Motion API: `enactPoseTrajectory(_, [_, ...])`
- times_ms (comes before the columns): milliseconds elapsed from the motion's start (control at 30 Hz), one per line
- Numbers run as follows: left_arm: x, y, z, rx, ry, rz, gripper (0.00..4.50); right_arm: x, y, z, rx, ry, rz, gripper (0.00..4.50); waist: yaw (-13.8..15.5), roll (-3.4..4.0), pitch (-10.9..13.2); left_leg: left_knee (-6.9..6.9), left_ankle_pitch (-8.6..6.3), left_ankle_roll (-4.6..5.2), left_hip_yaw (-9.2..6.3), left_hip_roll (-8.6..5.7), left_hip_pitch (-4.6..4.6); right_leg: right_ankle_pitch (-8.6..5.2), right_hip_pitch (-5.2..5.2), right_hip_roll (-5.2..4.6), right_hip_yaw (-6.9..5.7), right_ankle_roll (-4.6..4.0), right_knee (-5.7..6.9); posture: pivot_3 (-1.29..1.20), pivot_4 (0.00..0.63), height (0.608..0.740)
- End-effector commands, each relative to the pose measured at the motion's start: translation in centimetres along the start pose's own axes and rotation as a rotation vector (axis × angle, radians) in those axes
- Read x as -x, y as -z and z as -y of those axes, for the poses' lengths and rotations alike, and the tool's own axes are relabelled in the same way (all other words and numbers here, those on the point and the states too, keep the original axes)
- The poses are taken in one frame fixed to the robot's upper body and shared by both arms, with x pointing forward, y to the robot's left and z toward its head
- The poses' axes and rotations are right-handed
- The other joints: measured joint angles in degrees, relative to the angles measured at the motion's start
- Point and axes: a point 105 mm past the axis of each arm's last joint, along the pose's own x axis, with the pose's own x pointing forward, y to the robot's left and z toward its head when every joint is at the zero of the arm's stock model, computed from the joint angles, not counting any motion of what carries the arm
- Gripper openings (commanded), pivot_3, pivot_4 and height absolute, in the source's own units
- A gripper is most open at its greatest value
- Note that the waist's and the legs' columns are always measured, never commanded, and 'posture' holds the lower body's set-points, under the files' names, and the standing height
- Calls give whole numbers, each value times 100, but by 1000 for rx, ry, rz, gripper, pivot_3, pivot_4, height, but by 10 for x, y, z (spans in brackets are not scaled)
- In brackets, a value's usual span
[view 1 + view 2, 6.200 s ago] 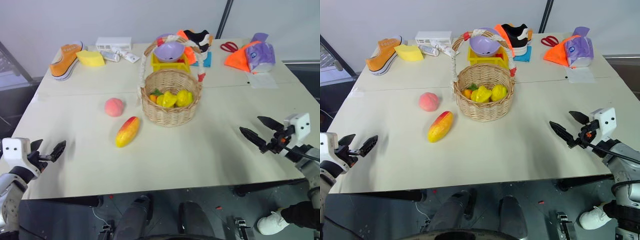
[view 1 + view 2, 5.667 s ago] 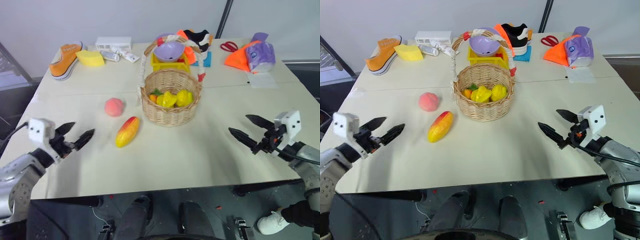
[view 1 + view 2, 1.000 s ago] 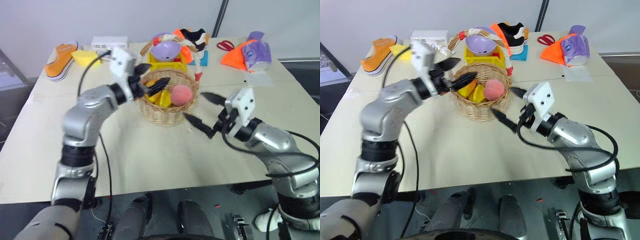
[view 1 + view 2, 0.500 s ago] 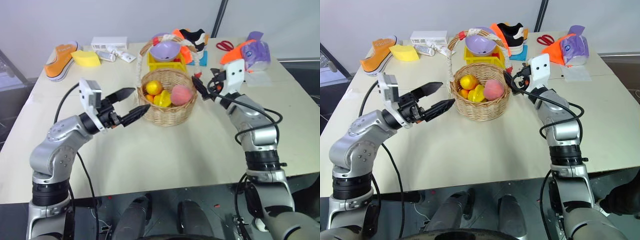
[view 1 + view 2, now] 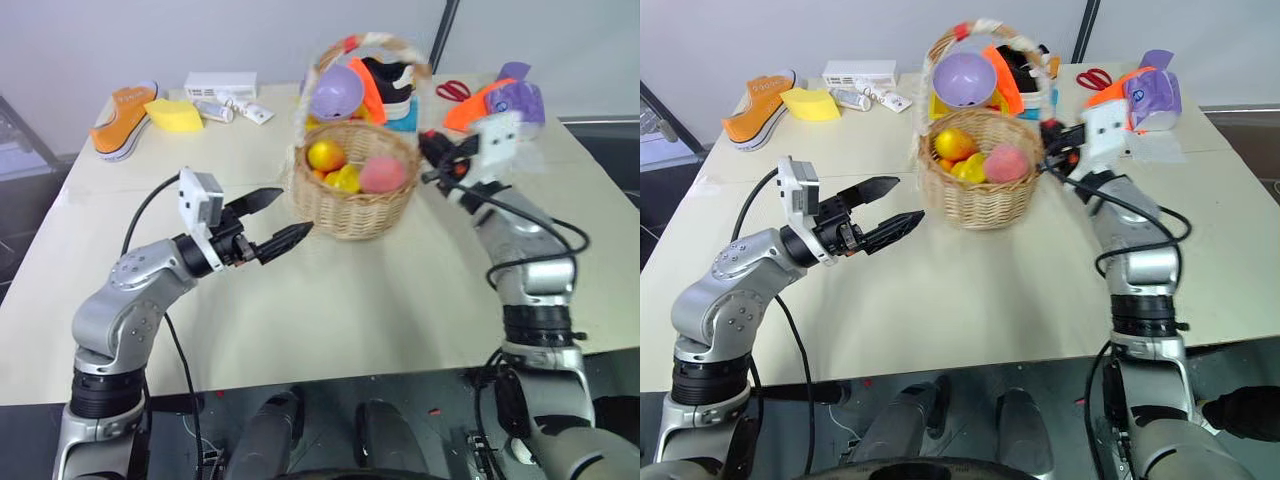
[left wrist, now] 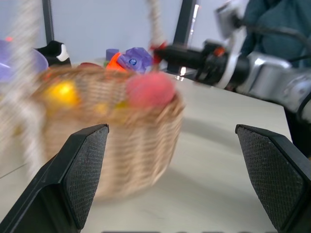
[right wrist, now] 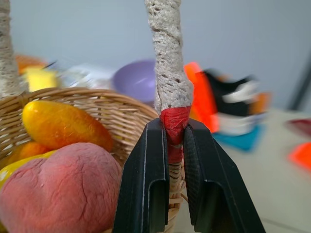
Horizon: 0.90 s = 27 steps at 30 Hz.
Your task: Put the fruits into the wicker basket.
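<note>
We see right end effector (image 7: 167, 194) clamped on wicker basket (image 5: 355, 205) handle | left end effector (image 5: 283, 218) apart | mango (image 7: 60, 125) in plain view behind peach (image 7: 60, 189)

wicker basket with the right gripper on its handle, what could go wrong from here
The right gripper pinches the wicker basket by one red-banded end of its handle, so the basket may tilt or swing. The peach sits high by the rim and could roll out. The purple bowl stands close behind and could get knocked.
</note>
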Motion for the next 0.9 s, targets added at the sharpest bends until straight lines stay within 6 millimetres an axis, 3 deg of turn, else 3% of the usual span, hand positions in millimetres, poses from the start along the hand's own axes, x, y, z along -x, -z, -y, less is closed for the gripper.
enactPoseTrajectory(33, [-5,-7,3,-34,19,26,4500,31,-38,49,87,184,91,21,44,0,0,0,0,0,1,0,0,0,0,-1,1,0,0,0,150,740])
enactPoseTrajectory(167, [-11,-5,5,-23,46,26,4500,62,-30,104,147,389,19,21,68,2,-1,0,0,0,4,2,1,-3,0,-2,3,-5,0,0,150,740])
enactPoseTrajectory(400, [-17,-3,7,-20,71,22,4500,86,-11,149,142,588,-42,21,27,15,1,0,2,3,12,4,2,-8,0,-1,4,-14,1,0,150,740])
enactPoseTrajectory(433, [-17,-2,6,-20,70,22,4500,88,-9,150,132,594,-44,21,27,18,2,0,2,3,12,4,3,-7,1,-1,4,-13,0,0,150,740])
enactPoseTrajectory(467, [-17,-2,6,-22,67,19,4500,89,-7,149,127,592,-45,961,27,22,4,0,2,3,12,4,2,-5,0,-1,4,-8,0,0,150,740])
enactPoseTrajectory(633, [-11,-1,1,-23,48,5,4500,92,-10,136,184,534,-41,3172,33,27,3,0,2,3,12,4,3,-2,2,-1,4,-3,0,0,150,740])
enactPoseTrajectory(767, [5,3,-13,-27,-13,-26,4500,108,-6,118,226,414,-81,3172,56,27,3,1,2,4,9,4,3,-3,3,-1,6,-2,0,0,150,740])
enactPoseTrajectory(900, [35,19,-32,-19,-114,-105,4500,135,14,91,217,229,-184,3172,76,28,2,0,0,4,8,4,5,-12,6,-3,6,-19,-2,0,150,740])
